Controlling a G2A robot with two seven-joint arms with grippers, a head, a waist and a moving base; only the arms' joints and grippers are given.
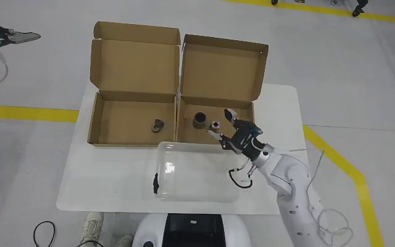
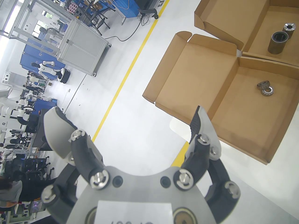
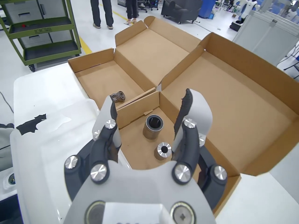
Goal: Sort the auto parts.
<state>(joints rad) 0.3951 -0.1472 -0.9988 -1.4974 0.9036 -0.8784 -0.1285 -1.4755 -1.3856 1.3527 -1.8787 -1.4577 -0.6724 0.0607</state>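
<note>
Step in hand: placing parts into the boxes. All the parts that show already lie in cardboard, so the sorting looks close to done.
Next move: it probably calls for drawing the right gripper back to the right, away from the boxes, then checking the tray for anything left.
Left gripper [image 2: 127,117]: spread wide with nothing between its fingers. It hangs high off the left side of the table, touching nothing.
Table [image 1: 111,179]: white, carrying two open boxes at the back and a tray in front.
Left box [image 1: 123,123]: lid thrown back. It holds two ring bearings [image 1: 157,125], touching each other near its right wall.
Clear tray [image 1: 197,173]: just in front of both boxes. It appears to hold no part, though its see-through floor makes that hard to confirm (a dark scrap sits at its left edge).
Right box [image 1: 187,129]: pressed against the left box, lid also back.
Dark sleeve [image 1: 200,120]: an upright hollow cylinder in the left half of the right box.
Silver bushing [image 1: 215,125]: shorter, upright, just to the right of the sleeve and apart from it.
Right gripper [image 1: 226,128]: fingers parted and empty, above the front of the right box, with the silver bushing well below them and untouched.
</note>
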